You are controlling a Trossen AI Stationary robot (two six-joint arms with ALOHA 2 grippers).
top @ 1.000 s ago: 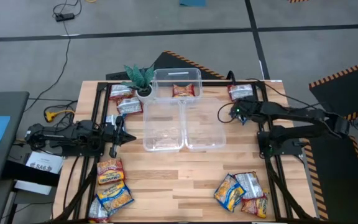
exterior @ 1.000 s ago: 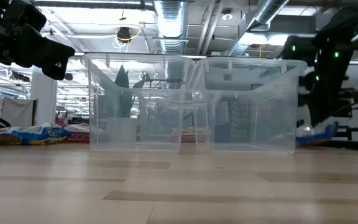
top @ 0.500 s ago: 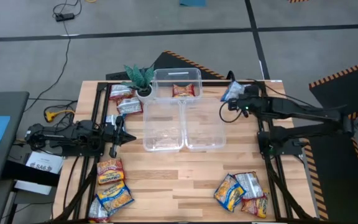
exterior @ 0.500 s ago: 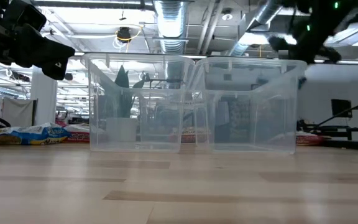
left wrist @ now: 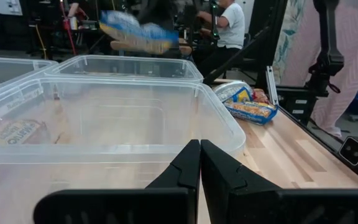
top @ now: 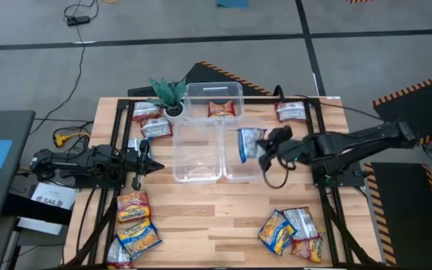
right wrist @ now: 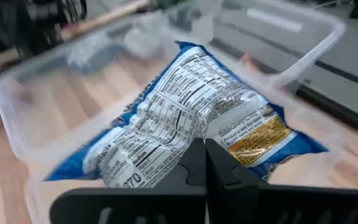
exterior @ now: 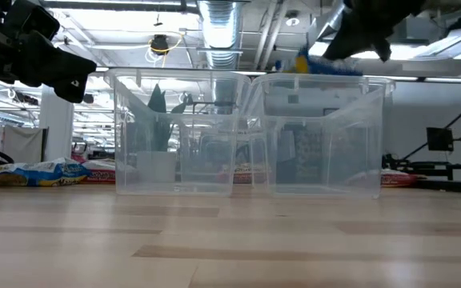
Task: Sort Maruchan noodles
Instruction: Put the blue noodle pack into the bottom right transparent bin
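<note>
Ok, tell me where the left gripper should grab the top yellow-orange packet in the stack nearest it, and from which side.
Judging from the high view, take the yellow-orange packet by its free short edge, coming straight down from above. It lies flat on the table, overlapping the packet below, so a side approach looks blocked. The left gripper, shut, would have to open first.

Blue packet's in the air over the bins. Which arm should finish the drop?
Right. The right gripper is shut on the blue-and-silver packet, holding it above the right-hand clear bin. The left gripper is shut and holds nothing, parked beside the left-hand bin.
</note>
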